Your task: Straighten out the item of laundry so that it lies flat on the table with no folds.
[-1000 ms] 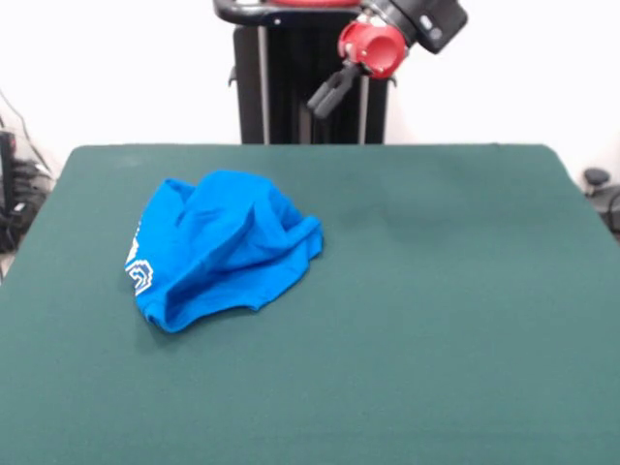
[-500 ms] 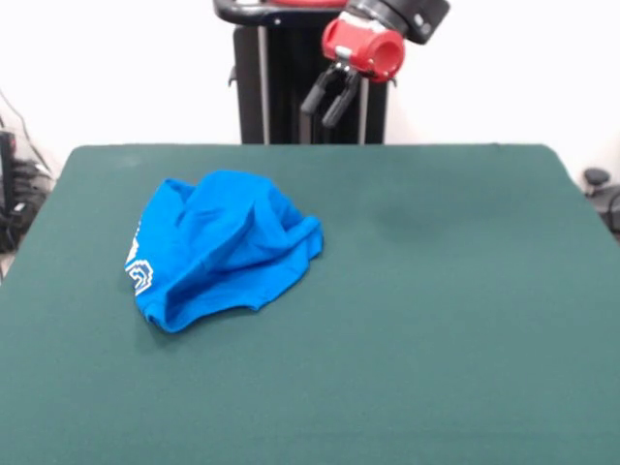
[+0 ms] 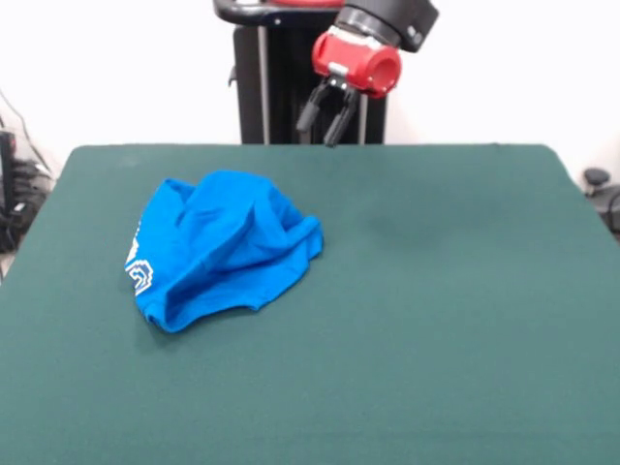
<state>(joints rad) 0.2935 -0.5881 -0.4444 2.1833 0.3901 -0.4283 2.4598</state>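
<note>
The item of laundry point(image 3: 218, 247) is a bright blue T-shirt lying crumpled in a rounded heap on the left half of the dark green table point(image 3: 436, 320). A bit of white print shows at its left edge. My gripper point(image 3: 319, 128) hangs in the air over the table's far edge, up and to the right of the heap and well apart from it. Its two black fingers point(image 3: 339, 122) point down with a gap between them, and nothing is held.
Cables and dark equipment point(image 3: 15, 194) sit beyond the table's left edge. A small dark object point(image 3: 596, 179) stands past the right edge. A white wall is behind.
My gripper has swung left and a little lower, turning so its fingers point more downward, with a gap now showing between them. The shirt has not moved.
</note>
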